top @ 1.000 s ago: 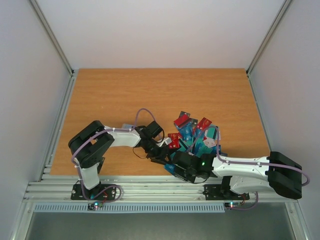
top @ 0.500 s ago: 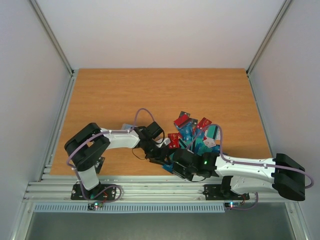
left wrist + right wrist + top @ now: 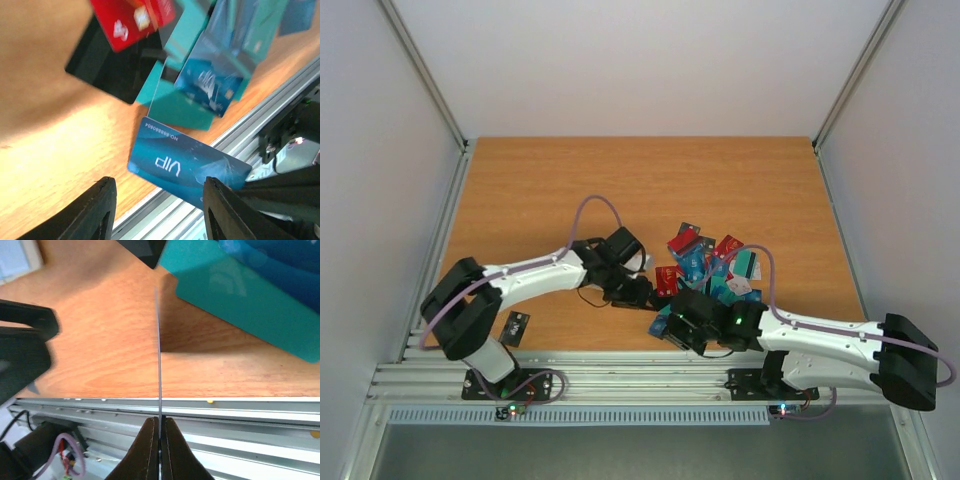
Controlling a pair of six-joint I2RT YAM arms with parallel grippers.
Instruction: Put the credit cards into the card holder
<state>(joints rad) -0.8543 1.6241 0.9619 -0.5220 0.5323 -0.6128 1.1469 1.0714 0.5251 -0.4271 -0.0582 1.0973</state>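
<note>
On the wooden tabletop [image 3: 570,190], the left pincer [image 3: 642,293] hangs near the front edge with its fingers [image 3: 97,212] spread wide and nothing between them. A pale thing [image 3: 638,262] just beside its wrist may be the card holder, though too little of it shows to be sure. Just right of it, the right pincer [image 3: 159,429] has its fingers pressed together on a blue card [image 3: 187,165], held on edge above the front rail. Behind both lies the heap of credit cards [image 3: 710,265], teal, blue, red and black, overlapping on the tabletop.
</note>
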